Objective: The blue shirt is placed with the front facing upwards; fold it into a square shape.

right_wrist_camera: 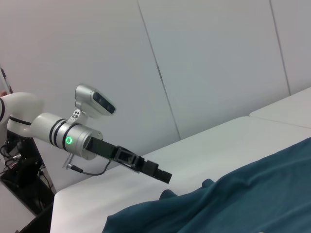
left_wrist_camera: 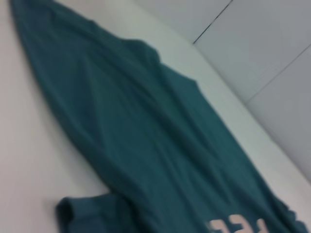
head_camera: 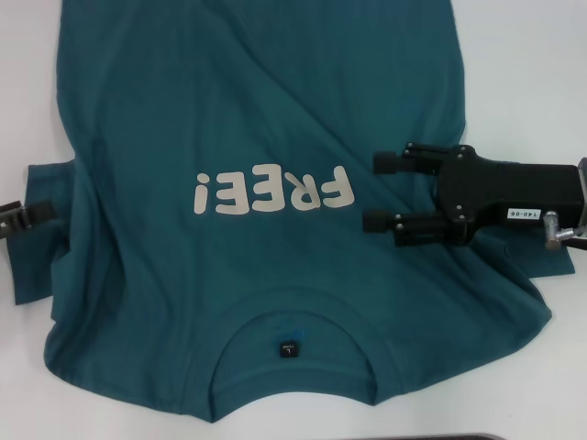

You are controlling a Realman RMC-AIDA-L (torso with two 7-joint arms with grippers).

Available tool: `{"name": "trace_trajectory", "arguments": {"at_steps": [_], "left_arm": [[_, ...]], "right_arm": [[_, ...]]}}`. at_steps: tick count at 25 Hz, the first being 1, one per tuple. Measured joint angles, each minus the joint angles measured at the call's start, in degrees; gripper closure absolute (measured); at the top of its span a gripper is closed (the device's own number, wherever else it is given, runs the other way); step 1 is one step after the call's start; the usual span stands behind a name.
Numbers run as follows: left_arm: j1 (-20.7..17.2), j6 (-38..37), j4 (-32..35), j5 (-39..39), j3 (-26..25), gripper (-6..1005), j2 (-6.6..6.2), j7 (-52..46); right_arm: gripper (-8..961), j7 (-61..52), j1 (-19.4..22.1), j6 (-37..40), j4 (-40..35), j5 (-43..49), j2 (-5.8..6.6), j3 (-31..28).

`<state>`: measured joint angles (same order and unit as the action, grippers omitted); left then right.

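Blue shirt (head_camera: 275, 128) lies spread front-up on the white surface (head_camera: 532, 73) in the head view, its collar (head_camera: 298, 353) and small black neck label (head_camera: 288, 349) nearest the robot and the off-white "FREE!" print (head_camera: 271, 192) reading upside down. The right tool (head_camera: 378, 191) reaches in from the right and sits over the cloth just beside the print, its two black fingers (head_camera: 396, 160) parted with nothing between them. The left tool (head_camera: 37, 213) shows only at the left edge, next to the sleeve (head_camera: 41, 257), and I cannot tell whether it is open or closed. In the left wrist view the shirt (left_wrist_camera: 146, 131) runs wrinkled across the pale surface (left_wrist_camera: 29, 160), a folded sleeve and part of the print at the frame's edge, with grey wall panels (left_wrist_camera: 262, 39) behind. In the right wrist view the shirt (right_wrist_camera: 233, 204) bunches on the surface (right_wrist_camera: 194, 155); the left arm (right_wrist_camera: 73, 136), a green light on it, stretches over the surface's far edge before panelled walls (right_wrist_camera: 204, 58).
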<state>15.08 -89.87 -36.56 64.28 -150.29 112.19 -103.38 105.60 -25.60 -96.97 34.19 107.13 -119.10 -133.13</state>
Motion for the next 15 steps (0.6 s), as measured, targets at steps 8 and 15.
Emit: {"name": "trace_trajectory", "arguments": {"at_steps": [8, 15], "left_arm": [[-0.4, 3.7, 0.0, -1.3, -0.1, 82, -0.19, -0.7], [-0.7, 5.9, 0.0, -2.2, -0.6, 82, -0.23, -0.7]], "right_arm": [[38, -0.1, 0.0, 0.0, -0.1, 0.0, 0.02, -0.1], [41, -0.8, 0.0, -0.1, 0.0, -0.1, 0.02, -0.1]]}}
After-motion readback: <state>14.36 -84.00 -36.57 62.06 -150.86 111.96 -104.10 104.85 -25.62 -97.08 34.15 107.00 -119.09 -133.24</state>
